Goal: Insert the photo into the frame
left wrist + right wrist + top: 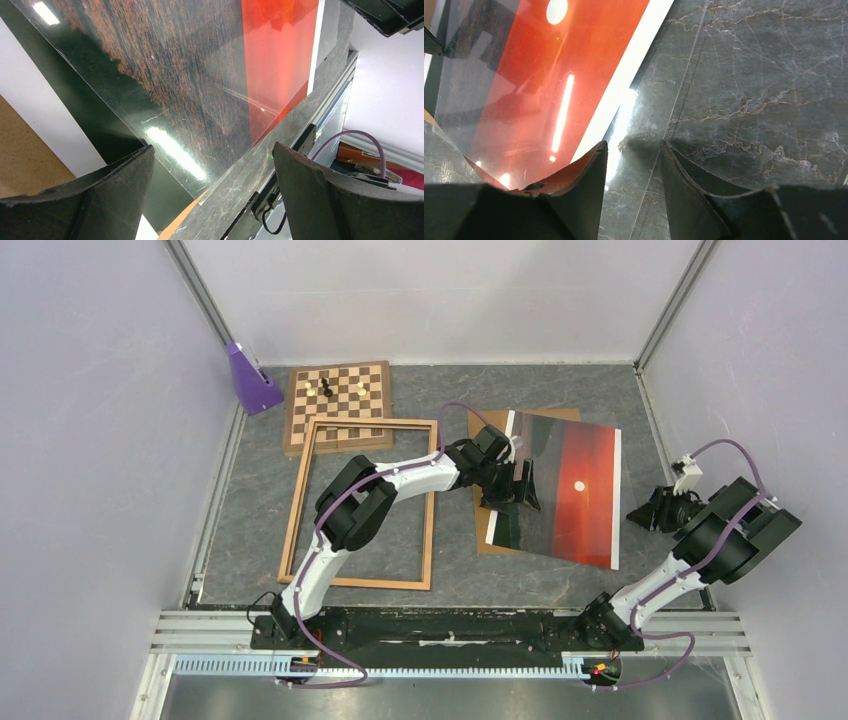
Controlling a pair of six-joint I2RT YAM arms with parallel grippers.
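1. While the frame lies flat and empty on the table, well off to the left of both tools with the left arm stretched across it, the step in hand looks to me like picking up the print. Loading has not yet begun.
2. The photo lies face up between the two tools, with its dark sea side under the left gripper and its white outer strip just beside the right gripper. The next move, as I judge it, calls for getting a fingertip under a thin, flat edge. That probably means sliding the print until an edge overhangs, then carrying it leftward to the frame without bending it. The glossy face may slip.
3. The brown backing board sits beneath the photo, which lies a little skewed on it. Bare board shows beyond one finger of the left gripper.
4. The left gripper's jaws are spread wide and hold nothing. It hovers low over the photo's edge, and the shiny print fills the space between and ahead of its fingers.
5. The right gripper's jaws stand part-way apart with a narrow gap, and I can see nothing clamped in them. Bare table shows through the gap. The white strip runs just beside it, and the finger on the photo side covers the print's near corner. I cannot tell whether that finger touches the print.
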